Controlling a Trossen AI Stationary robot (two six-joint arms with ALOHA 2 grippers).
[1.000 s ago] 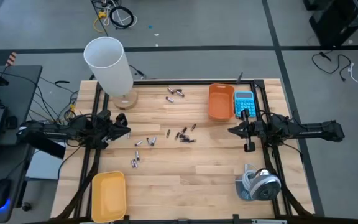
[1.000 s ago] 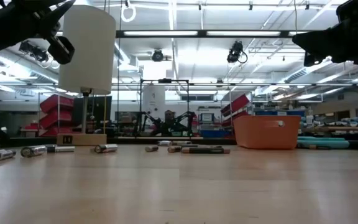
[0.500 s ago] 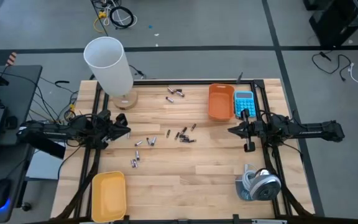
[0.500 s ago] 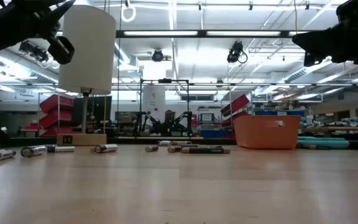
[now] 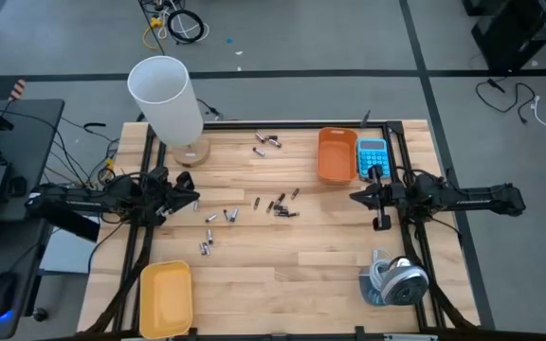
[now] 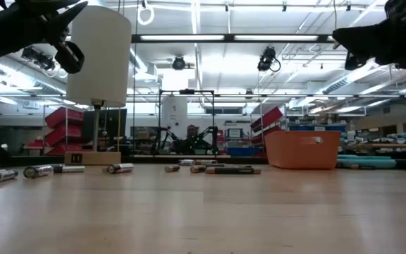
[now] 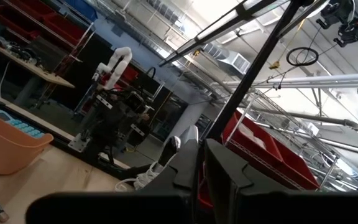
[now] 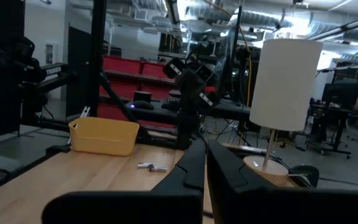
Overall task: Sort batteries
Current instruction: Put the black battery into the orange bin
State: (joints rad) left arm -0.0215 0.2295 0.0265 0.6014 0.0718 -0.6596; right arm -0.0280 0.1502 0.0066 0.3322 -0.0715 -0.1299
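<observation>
A: Batteries (image 5: 254, 204) all lie loose on the bench (image 5: 292, 275). Main scatter is mid-bench, a small cluster (image 5: 267, 143) sits near the far edge by the lamp (image 5: 167, 95), and a few more (image 5: 206, 246) lie toward the yellow tray (image 5: 165, 296). None visible in either tray.

B: So sorting hasn't started?

A: My read: yes, opening step. The orange bin (image 5: 336, 153) looks empty from above, yellow one too.

B: Pincers?

A: Left pincer (image 5: 193, 199) hangs above the left side of the bench, just beside the nearest cells. Fingers (image 7: 219, 168) are nearly together, only a thin slit between them, nothing in them. Right pincer (image 5: 354, 198) is over the right side, near the blue calculator (image 5: 373, 155) and the orange bin, closed tight and empty.

B: Both high?

A: The low view shows both well above the bench surface; the cells lie flat along it, untouched.

B: Next move?

A: Likely pick one cell from the central scatter. That calls for spreading the fingers first, then dropping down and lining up across the cell's short axis. They're tiny and round, so they could roll or slip out sideways.

B: Which tray for which type?

A: Can't tell. Some cells look silvery and some dark, but nothing marks the bins.
</observation>
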